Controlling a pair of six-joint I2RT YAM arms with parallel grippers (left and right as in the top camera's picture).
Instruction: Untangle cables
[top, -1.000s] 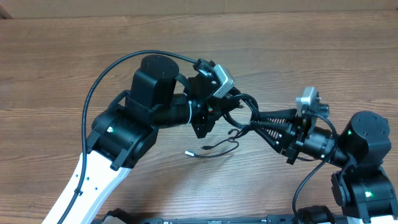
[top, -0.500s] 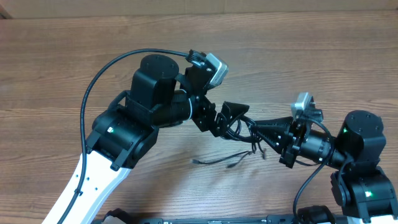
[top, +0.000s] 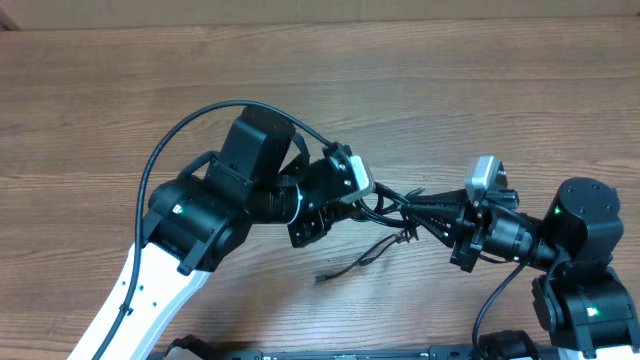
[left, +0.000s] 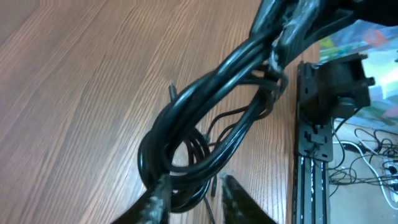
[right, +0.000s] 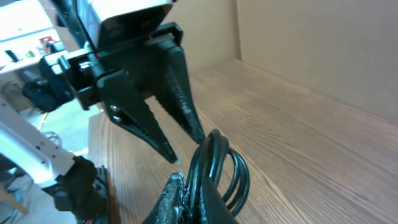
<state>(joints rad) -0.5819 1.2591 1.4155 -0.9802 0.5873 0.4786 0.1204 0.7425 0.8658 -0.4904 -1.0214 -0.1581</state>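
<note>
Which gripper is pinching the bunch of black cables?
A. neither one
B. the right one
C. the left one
B: in the right wrist view the right gripper is clamped on the cables, while the left gripper stands open beside the loop.

The cables (left: 205, 124) are glossy black. The table (top: 450, 80) is mid-brown wood with darker, streaked grain. Both arms are matte black. The left arm (top: 200, 215) has a white lower link and 1 small green light (there are 2 on the right arm (top: 585, 235)). The left wrist camera (top: 357, 176) and right wrist camera (top: 484, 177) are silver-grey. The cardboard wall (right: 323, 43) is plain tan.
</note>
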